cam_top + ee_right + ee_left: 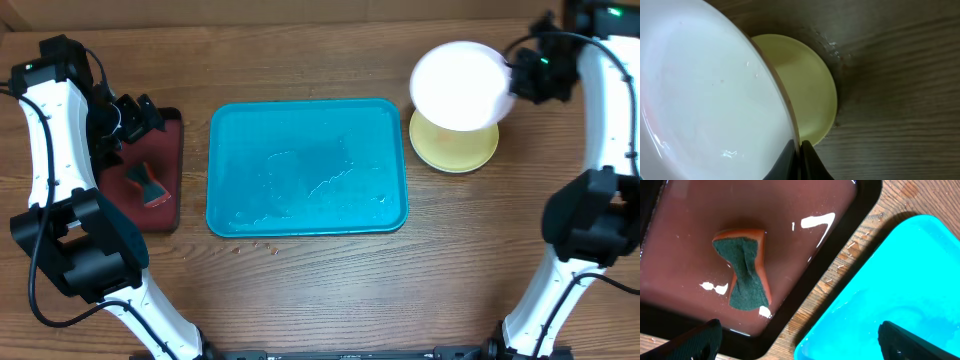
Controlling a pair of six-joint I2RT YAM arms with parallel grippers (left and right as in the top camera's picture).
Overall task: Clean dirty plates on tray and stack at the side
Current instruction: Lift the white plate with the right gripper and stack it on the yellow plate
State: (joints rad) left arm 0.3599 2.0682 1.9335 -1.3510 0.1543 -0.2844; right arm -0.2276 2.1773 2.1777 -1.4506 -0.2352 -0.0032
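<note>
White plate [458, 82] last to go, by the look of it: pinched at its rim in the right gripper [520, 75], held over the yellow-green plate [455, 150] lying on the table [300, 300] right of the tray [305, 232]. Nothing on the tray but wet streaks. Remains only to lower it onto the stack. No light blue plate in view. On the other side, left gripper [797, 342] spread wide and empty, hovering over the sponge [742, 275] in the dark red tray [680, 210].
</note>
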